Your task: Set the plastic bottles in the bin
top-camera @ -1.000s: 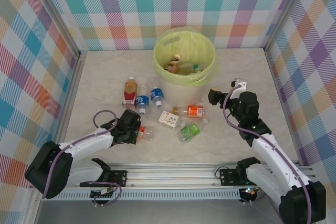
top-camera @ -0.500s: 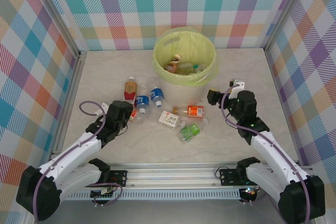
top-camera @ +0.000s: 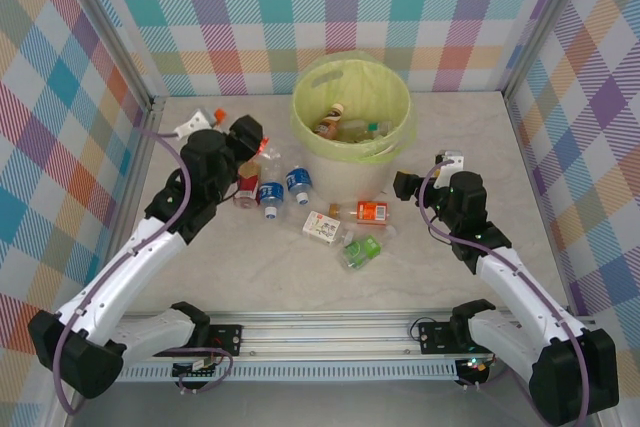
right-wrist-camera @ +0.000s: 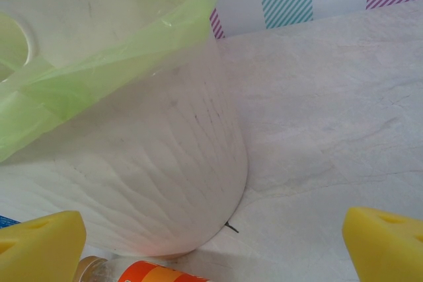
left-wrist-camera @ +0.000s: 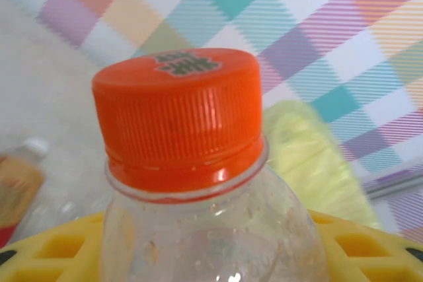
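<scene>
Noting the left gripper (top-camera: 248,136) raised over the far-left part of the worktop (top-camera: 300,285), just left of the bin (top-camera: 298,107). Its yellow fingers (left-wrist-camera: 53,255) were clamped on an orange-capped bottle (left-wrist-camera: 205,229): clear, rounded shoulders, fine droplets inside. The cap (left-wrist-camera: 178,110) was ribbed round its side, with a dark stamped mark on the flat top.

The bin was round, with a smooth pale grey-white wall, standing at the middle of the worktop's far edge. It was lined with a thin, crinkled yellow-green bag (right-wrist-camera: 99,77) folded over the rim. Several bottles (top-camera: 345,128) lay inside.

The right gripper (top-camera: 405,185) was held well above the worktop, near the bin's right-hand side, jaws wide and holding nothing. Its yellow foam-like pads (right-wrist-camera: 39,246) stood well apart.

The worktop was pale and marbled. Lying on it, near side of the bin:
- two blue-label bottles (top-camera: 270,194), side by side;
- a red-label bottle (top-camera: 245,185) beside them, partly under the left arm;
- an orange-label bottle (top-camera: 370,211);
- a crushed green-label bottle (top-camera: 362,249).
</scene>
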Tool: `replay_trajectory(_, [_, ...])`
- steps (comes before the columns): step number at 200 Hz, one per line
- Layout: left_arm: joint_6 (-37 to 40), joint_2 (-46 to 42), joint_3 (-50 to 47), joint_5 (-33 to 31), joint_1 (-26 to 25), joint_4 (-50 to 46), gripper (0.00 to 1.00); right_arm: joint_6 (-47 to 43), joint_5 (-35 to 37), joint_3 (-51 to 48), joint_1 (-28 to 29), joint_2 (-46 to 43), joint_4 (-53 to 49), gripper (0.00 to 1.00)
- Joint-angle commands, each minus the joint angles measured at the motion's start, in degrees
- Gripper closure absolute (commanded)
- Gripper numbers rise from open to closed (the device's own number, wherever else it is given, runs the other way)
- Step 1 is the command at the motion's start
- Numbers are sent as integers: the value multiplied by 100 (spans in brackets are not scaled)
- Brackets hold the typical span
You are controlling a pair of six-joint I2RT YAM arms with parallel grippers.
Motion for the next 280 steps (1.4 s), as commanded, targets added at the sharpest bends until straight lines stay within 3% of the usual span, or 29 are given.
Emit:
replay_trajectory(1, [1078, 563, 794, 684, 35, 958, 53, 96, -80, 210, 23, -90, 166, 0])
replay_trajectory(34, [1544, 1525, 1670, 1356, 26, 1530, 53, 221, -39, 232, 23, -259, 104, 0])
replay_trajectory(78, [2077, 2722, 3022, 1988, -110, 976, 54, 204, 152, 262, 23, -571, -202, 0])
replay_trajectory(174, [2885, 4558, 5706, 1719, -488, -1991, 53, 252, -179, 309, 27, -590, -410, 0])
replay_trajectory(187, [2912, 4809, 6142, 1685, -517, -2409, 48, 175, -272, 330, 23, -555, -489, 0])
replay_trajectory(207, [2979, 5243, 6985, 1675, -534, -3116, 23, 94, -354, 368, 23, -533, -618, 0])
replay_trajectory(226, [3000, 5713, 7969, 1726, -537, -3817, 12, -9, -420, 400, 23, -559, -765, 0])
replay_trajectory(231, [2981, 5872, 8213, 1756, -537, -3986, 1, -36, -442, 409, 23, -567, -799, 0])
replay_trajectory(258, [3004, 6756, 10049, 2122, -545, -5149, 0, -213, -602, 443, 25, -626, -1143, 0])
replay_trajectory(274, [3013, 7550, 11909, 2186, -546, -6026, 0, -265, -656, 400, 23, -661, -1277, 0])
replay_trajectory(280, [3001, 7424, 11659, 2288, -533, -5942, 0, -278, -676, 380, 23, -657, -1308, 0])
